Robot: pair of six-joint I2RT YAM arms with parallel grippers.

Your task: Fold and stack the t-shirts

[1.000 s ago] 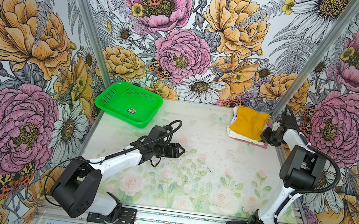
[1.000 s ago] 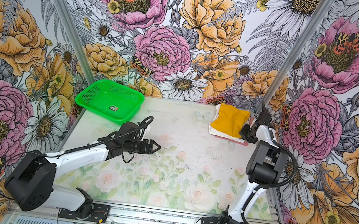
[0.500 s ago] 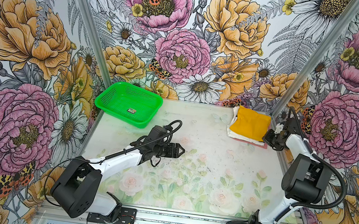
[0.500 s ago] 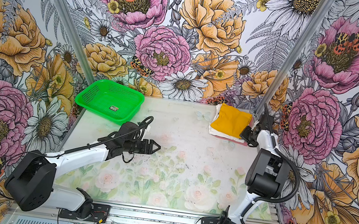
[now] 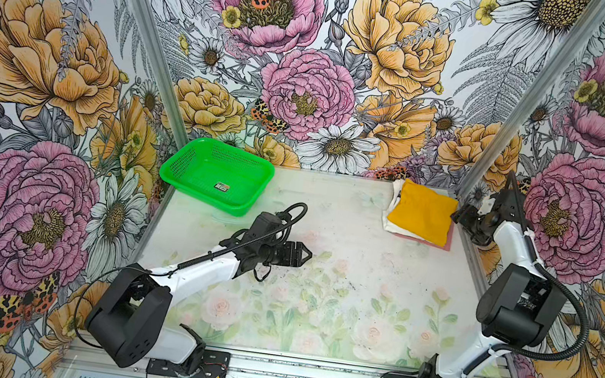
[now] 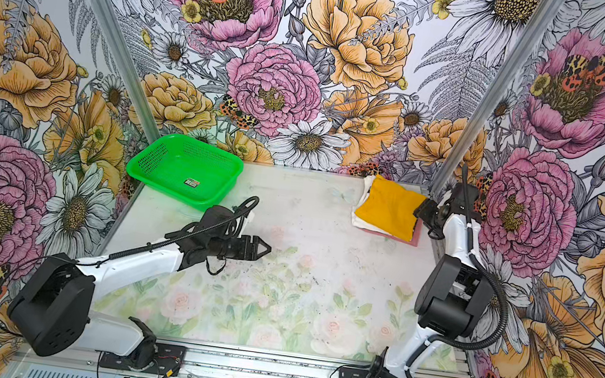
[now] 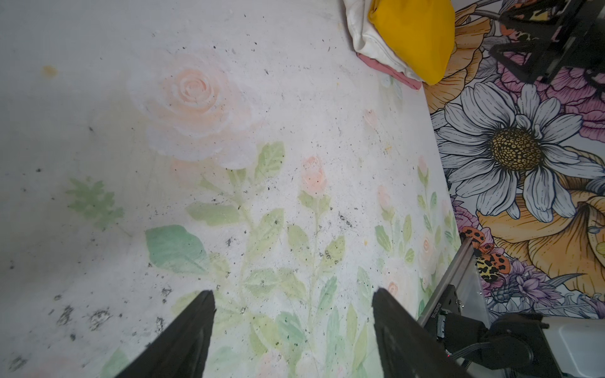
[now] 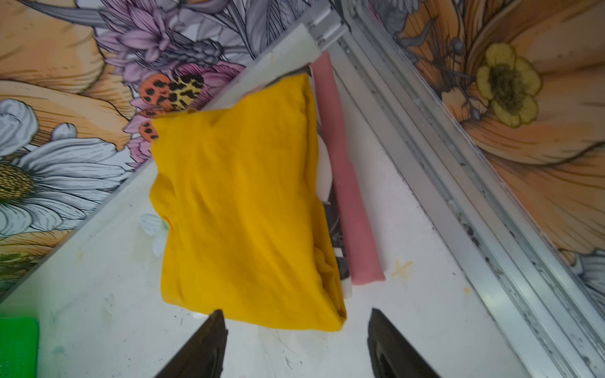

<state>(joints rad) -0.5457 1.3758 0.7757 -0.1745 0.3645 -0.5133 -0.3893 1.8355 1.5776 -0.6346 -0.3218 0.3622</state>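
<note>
The t-shirts lie folded in one stack at the table's back right corner. The mustard-yellow t-shirt point(image 5: 421, 217) point(image 6: 390, 208) point(image 8: 242, 209) is on top, the white one with black markings point(image 8: 334, 212) is under it, and the pink one point(image 8: 350, 203) is at the bottom. My right gripper point(image 8: 294, 315) point(image 5: 459, 216) stands open just off the stack's right edge, with nothing between its fingers. Over the middle left of the table, my left gripper point(image 7: 293, 294) point(image 5: 307, 256) hangs open and empty, pointing down and to the right across the open table.
A green mesh basket point(image 5: 174, 176) point(image 6: 143, 167) sits at the back left, with only a small label point(image 5: 221, 186) inside. Floral walls and aluminium frame posts point(image 5: 487, 151) close in the table. A frame rail point(image 8: 458, 183) runs right beside the stack.
My right gripper has opened and let go of the yellow t-shirt, which now rests on the stack. The right arm's elbow has swung back to the right. The left arm has not moved.
</note>
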